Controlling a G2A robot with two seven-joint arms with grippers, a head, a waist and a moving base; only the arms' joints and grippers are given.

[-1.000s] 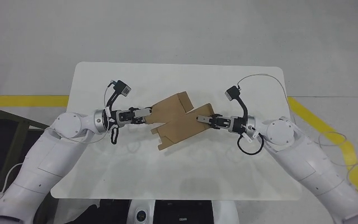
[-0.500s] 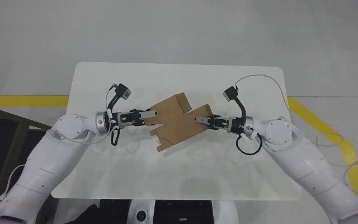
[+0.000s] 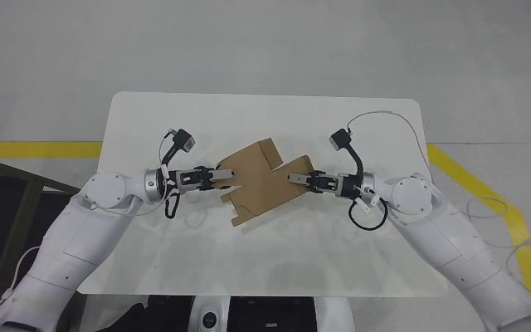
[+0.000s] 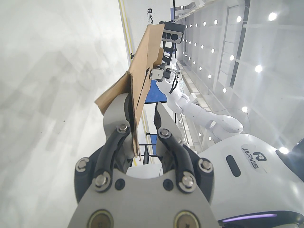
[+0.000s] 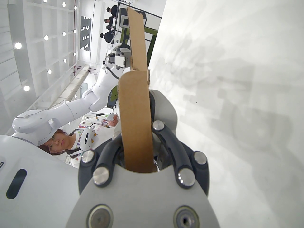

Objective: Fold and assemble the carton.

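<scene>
We look down on a white round-cornered table (image 3: 249, 116) on a pale grey floor (image 3: 249, 41); yellow floor tape (image 3: 50, 149) runs off at nine o'clock and four o'clock. Round ceiling lights (image 4: 258, 68) glow overhead.

Right gripper (image 5: 140, 102): the carton (image 5: 134, 124) flap hides one finger from you.
Carton underside: you cannot see it.

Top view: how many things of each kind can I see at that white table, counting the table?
1 brown cardboard carton
2 white robot arms
1 white rounded table
Total: 4
</scene>
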